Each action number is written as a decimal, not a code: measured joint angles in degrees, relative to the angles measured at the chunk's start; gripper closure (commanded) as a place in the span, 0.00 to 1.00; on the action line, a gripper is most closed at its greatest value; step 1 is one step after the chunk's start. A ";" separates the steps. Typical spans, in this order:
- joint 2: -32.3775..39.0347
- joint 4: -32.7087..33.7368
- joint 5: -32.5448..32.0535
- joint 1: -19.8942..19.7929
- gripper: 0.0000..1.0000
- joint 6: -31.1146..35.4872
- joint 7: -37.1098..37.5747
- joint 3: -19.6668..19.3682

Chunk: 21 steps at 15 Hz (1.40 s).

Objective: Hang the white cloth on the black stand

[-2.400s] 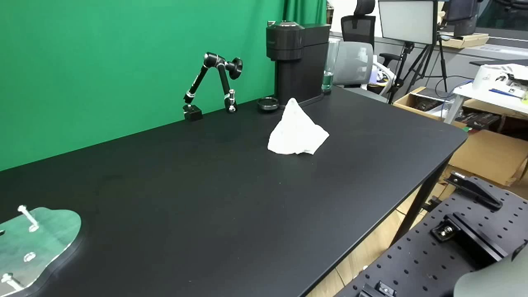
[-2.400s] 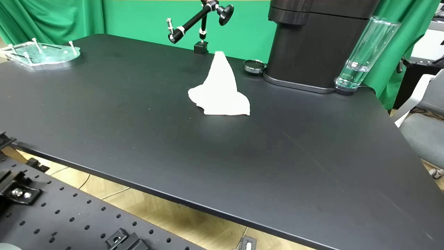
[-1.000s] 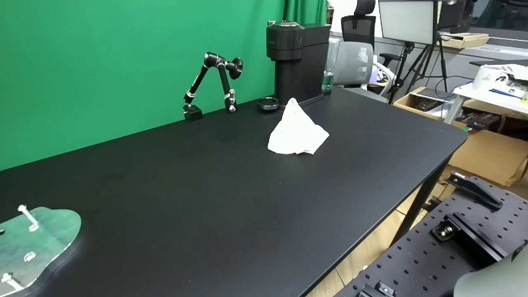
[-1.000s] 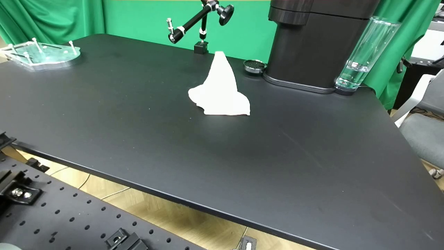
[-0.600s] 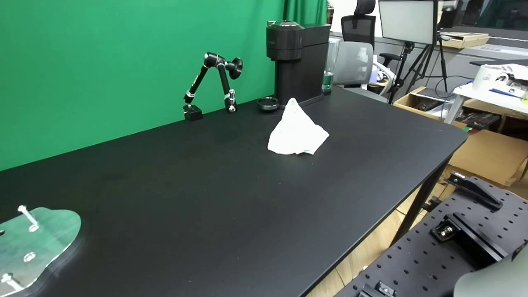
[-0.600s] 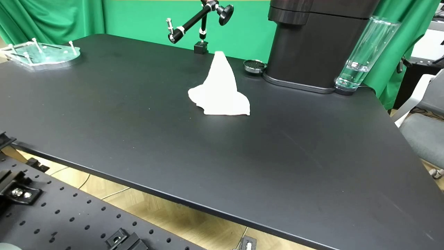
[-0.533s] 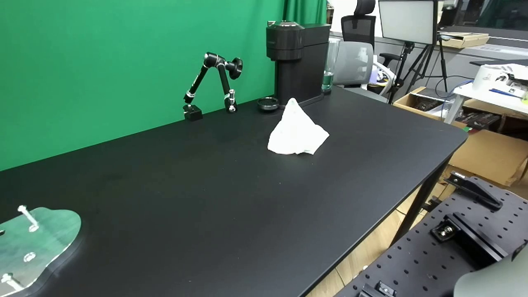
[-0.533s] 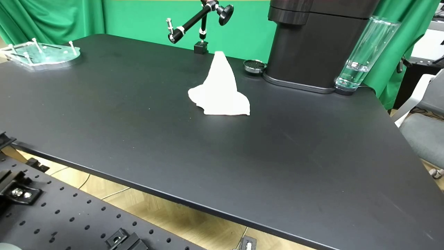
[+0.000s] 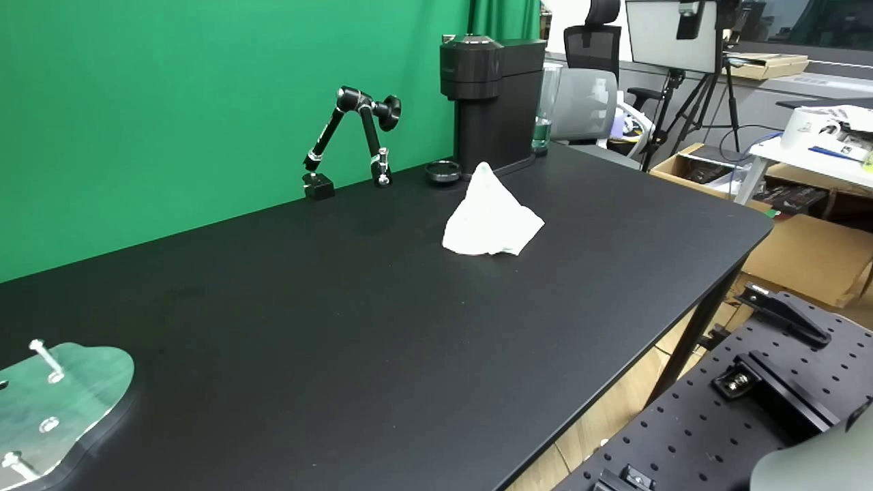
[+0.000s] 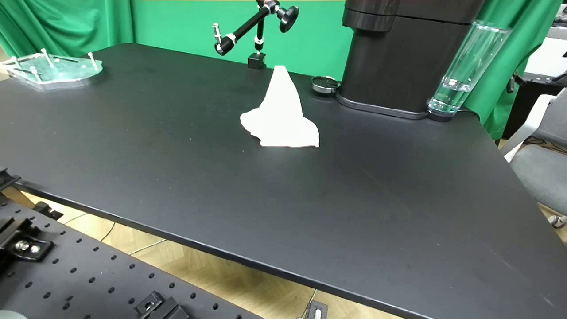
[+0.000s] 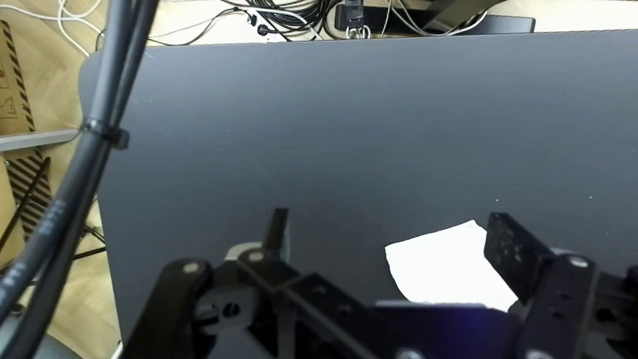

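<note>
The white cloth [image 9: 490,221] sits on the black table, bunched up to a peak, in both exterior views [image 10: 283,119]. The black stand [image 9: 351,100] is a jointed arm with a round knob and small base at the back by the green curtain, also in an exterior view [image 10: 248,28]. My gripper [image 11: 390,215] is open and empty in the wrist view, high above the table. The cloth [image 11: 443,264] shows below, between the fingers and nearer the right one, partly hidden by it. A dark part, seemingly my gripper [image 9: 689,22], hangs at the top edge before the monitor.
A black coffee machine [image 9: 487,102] with a clear water tank [image 10: 465,71] stands behind the cloth. A small round tray [image 10: 325,84] sits beside it. A clear plate with white pegs [image 9: 82,382] lies at the table's left end. Cables [image 11: 89,164] cross the wrist view's left.
In an exterior view, the dark arm and gripper part at the top right has moved left, now in front of the monitor. The cloth and stand have not moved.
</note>
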 measured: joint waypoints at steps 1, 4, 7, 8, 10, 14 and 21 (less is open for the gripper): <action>2.17 1.43 0.71 0.51 0.00 -0.03 -0.79 0.10; 8.09 4.71 2.32 1.77 0.00 -0.06 -3.39 1.23; 11.02 6.14 2.85 2.15 0.00 -0.06 -3.67 2.24; 11.15 6.29 2.89 2.14 0.00 -0.07 -3.82 2.23; 11.09 6.47 2.91 2.09 0.00 -0.15 -4.08 2.17; 11.07 6.53 2.92 2.08 0.00 -0.16 -4.25 2.17; 11.06 6.53 2.92 2.08 0.00 -0.16 -4.37 2.17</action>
